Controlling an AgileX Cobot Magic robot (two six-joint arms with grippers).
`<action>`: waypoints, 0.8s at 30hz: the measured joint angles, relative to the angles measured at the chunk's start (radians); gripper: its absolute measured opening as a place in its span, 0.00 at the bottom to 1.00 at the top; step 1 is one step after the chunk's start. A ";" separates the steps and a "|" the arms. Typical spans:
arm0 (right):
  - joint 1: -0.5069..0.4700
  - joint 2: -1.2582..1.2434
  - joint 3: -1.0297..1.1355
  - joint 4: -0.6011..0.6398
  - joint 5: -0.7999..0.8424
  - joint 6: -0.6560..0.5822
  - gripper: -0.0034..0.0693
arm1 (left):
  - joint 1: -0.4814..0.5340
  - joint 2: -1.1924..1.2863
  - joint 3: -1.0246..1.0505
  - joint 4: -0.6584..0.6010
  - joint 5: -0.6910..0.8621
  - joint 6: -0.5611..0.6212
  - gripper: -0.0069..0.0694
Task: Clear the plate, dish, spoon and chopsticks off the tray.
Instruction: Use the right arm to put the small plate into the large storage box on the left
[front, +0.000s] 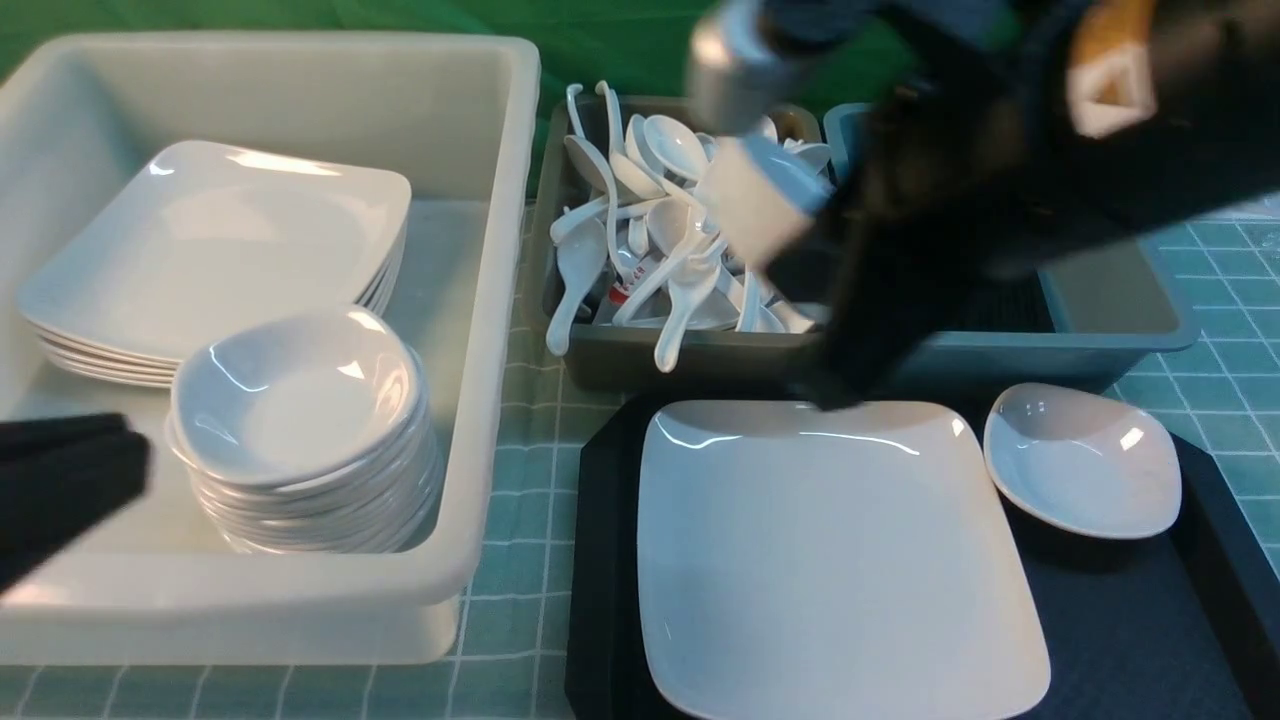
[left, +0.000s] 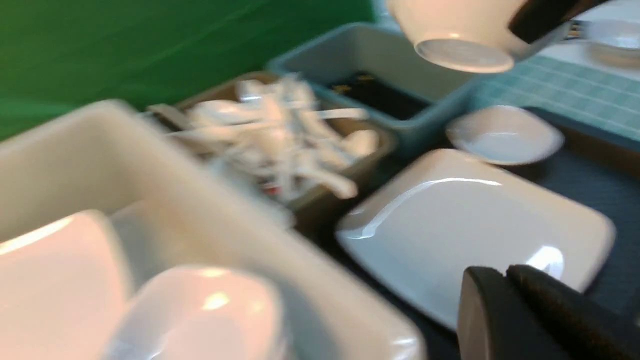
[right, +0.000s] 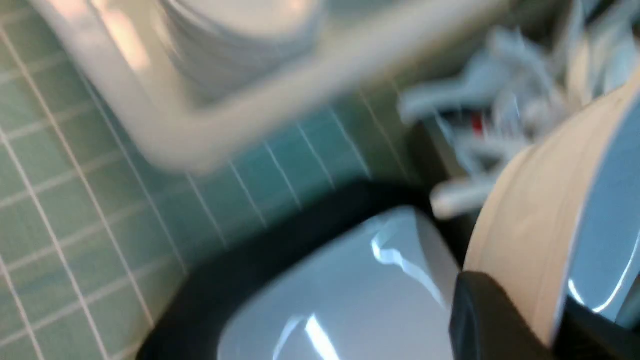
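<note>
Front view, table layout:
- Black tray (front: 1120, 620) fills the lower right of the frame on a teal checked mat (front: 525, 450).
- Square white plate (front: 830, 560) lies flat on the tray's left part, lower centre.
- Small white dish (front: 1085, 460) sits upright on the tray, just right of the plate's upper right corner. I cannot tell whether the two touch.
- White tub (front: 300, 620) fills the left half. It holds a stack of square plates (front: 210, 240) at upper left and a stack of small dishes (front: 300, 400) in front of it.
- Grey tub (front: 690, 365), upper centre just above the tray, is heaped with white soup spoons (front: 650, 200).
- Blue-grey tub (front: 1100, 290) stands beside it at right. The left wrist view shows black chopsticks (left: 372, 92) with gold flecks lying inside it, blurred.

Right arm (front: 1000, 150): a heavily motion-blurred dark mass across the upper right, above the two small tubs and the tray's far edge.
- Right gripper (right: 555, 330): fingers clamped over the rim of a white bowl (left: 460, 30).
- In the left wrist view the bowl hangs at the top of the frame, clear of the table, with its foot ring showing.

Left gripper (left: 505, 275): lower left edge of the front view, over the white tub's near side.
- The fingers are pressed together with nothing between them.

Green backdrop (left: 150, 50) behind the tubs.
</note>
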 joint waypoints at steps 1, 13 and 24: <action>0.037 0.062 -0.059 0.004 -0.032 -0.055 0.13 | 0.000 -0.024 -0.017 0.083 0.030 -0.079 0.11; 0.133 0.592 -0.403 -0.008 -0.128 -0.319 0.13 | 0.000 -0.239 -0.044 0.239 0.271 -0.254 0.11; 0.133 0.668 -0.418 -0.038 -0.196 -0.325 0.17 | 0.000 -0.247 -0.044 0.235 0.280 -0.256 0.11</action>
